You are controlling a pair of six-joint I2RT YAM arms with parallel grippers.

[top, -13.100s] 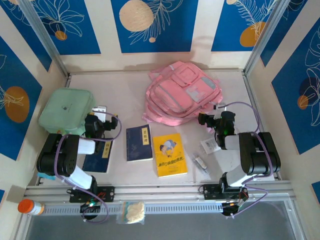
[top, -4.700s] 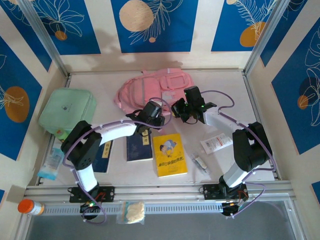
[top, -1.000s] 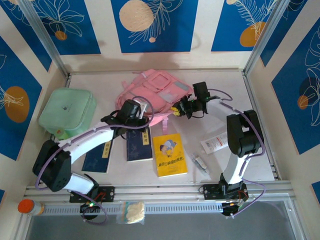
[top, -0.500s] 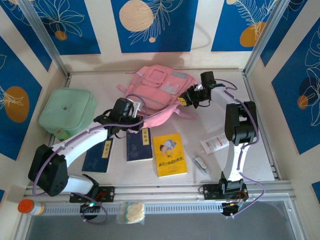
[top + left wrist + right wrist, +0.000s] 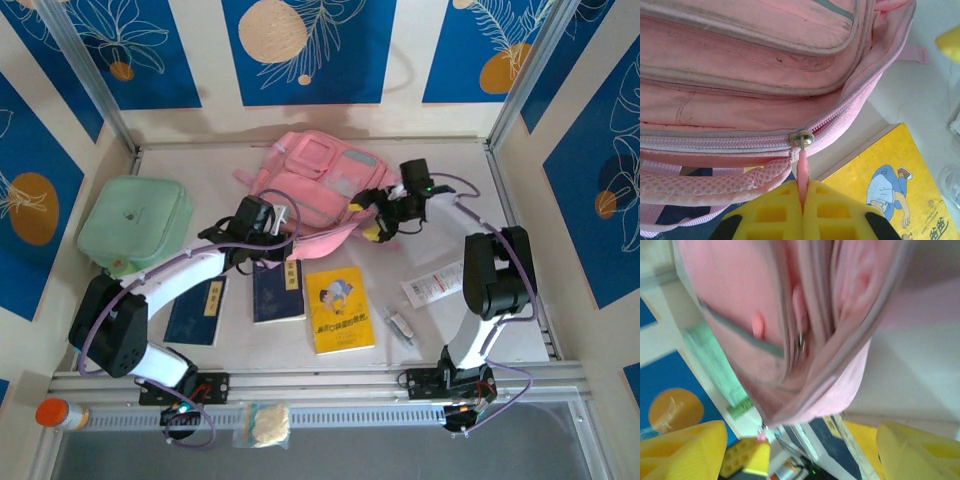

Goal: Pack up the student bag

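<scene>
Your left claw has its yellow fingers pressed together on the pink zipper pull of the student bag. The slider sits at the bag's near corner. Your right claw is spread wide, with the bag's gaping edge in front of it and nothing between its fingers. Half a second ago it was pinched at the bag's right side, farther back. It has since let go and come nearer to you, and in the top view it hovers just off the bag's near right edge. Your left claw has shifted a little to the right.

The bag lies at the middle of the counter's far edge, much where it was. A mesh strap hangs across the near side, over a dark blue book. The yellow book lies just beside it, close under the zipper. A second blue book lies nearer the left edge, and the mint-green case sits well apart at that edge. A white packet lies toward the right edge.
</scene>
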